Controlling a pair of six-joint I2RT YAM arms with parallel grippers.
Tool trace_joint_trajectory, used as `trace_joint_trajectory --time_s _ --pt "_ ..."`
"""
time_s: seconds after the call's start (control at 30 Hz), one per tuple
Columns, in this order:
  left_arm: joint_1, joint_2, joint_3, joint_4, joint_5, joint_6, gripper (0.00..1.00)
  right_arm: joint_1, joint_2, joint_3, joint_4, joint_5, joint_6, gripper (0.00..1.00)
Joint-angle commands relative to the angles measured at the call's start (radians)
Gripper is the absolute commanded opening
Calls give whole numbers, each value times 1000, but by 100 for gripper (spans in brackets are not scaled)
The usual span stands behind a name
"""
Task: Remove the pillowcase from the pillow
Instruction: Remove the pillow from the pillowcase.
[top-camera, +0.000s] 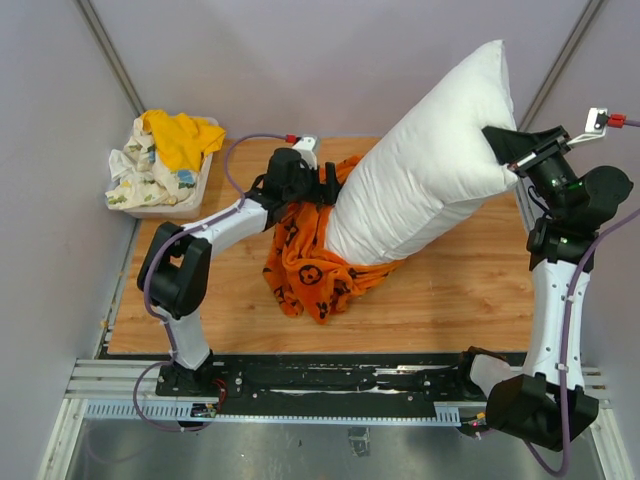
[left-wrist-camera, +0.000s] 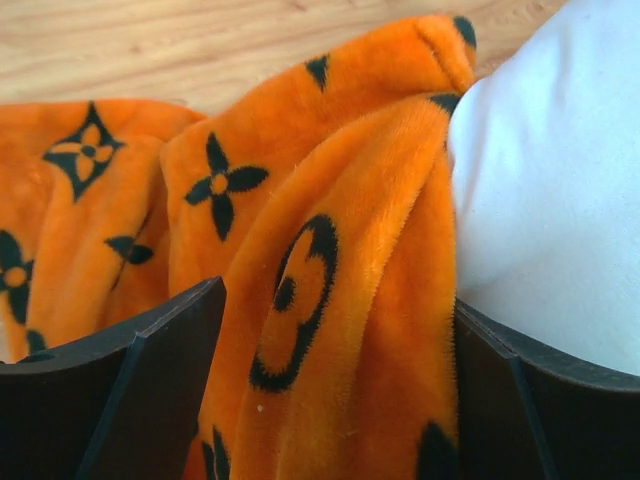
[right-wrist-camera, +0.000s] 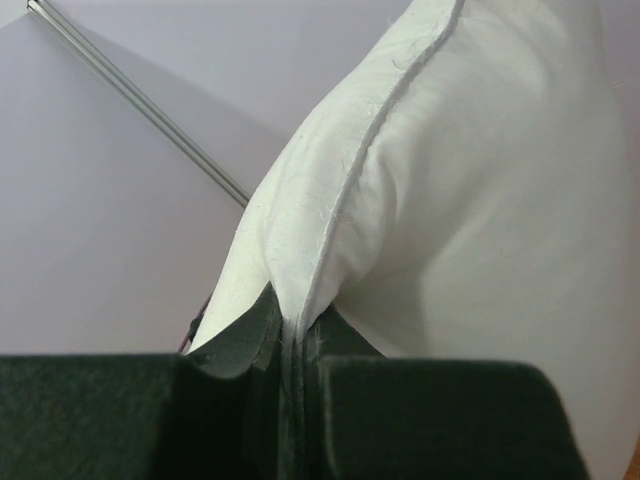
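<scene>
The white pillow (top-camera: 430, 170) hangs tilted, its upper right edge raised high above the table. My right gripper (top-camera: 503, 152) is shut on that edge; in the right wrist view the gripper (right-wrist-camera: 300, 322) pinches the pillow's piped seam (right-wrist-camera: 340, 200). The orange pillowcase (top-camera: 310, 265) with black motifs is bunched around the pillow's lower end on the table. My left gripper (top-camera: 328, 188) is at its upper rim. In the left wrist view the gripper (left-wrist-camera: 338, 296) is open around a thick fold of pillowcase (left-wrist-camera: 300, 200) that fills the gap between the fingers, next to the bare pillow (left-wrist-camera: 550, 200).
A white bin (top-camera: 190, 200) at the back left holds a yellow cloth (top-camera: 182, 137) and a floral-print cloth (top-camera: 135, 170). The wooden table (top-camera: 460, 300) ends at the metal rail in front. Enclosure walls stand close on both sides and behind.
</scene>
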Motion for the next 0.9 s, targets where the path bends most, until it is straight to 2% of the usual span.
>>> trace_joint_trajectory --time_s 0.0,0.07,0.13,0.2,0.3,0.5,0.63,0.7,0.87 --pt "6 56 -11 2 40 31 80 54 8 -24 -15 -53 -28 1" --pt "6 81 -5 -36 -61 36 64 63 10 -16 -14 -51 -29 1" --pt "8 105 10 -85 -195 36 54 68 13 -2 -13 -49 -30 1" --pt "14 118 12 -122 -311 37 53 72 17 20 -16 -49 -31 1" --pt "54 124 -23 -129 -401 26 56 72 25 85 -46 -60 -44 1" --pt "163 160 -77 -139 -408 -7 56 59 29 315 -145 -44 -100 1" --pt "173 165 -86 -153 -490 5 56 59 77 484 -97 -44 -33 1" --pt "173 165 -86 -160 -512 9 57 59 117 621 -88 -47 -5 1" --pt "174 159 -83 -179 -530 12 58 58 194 900 -154 -36 -15 1"
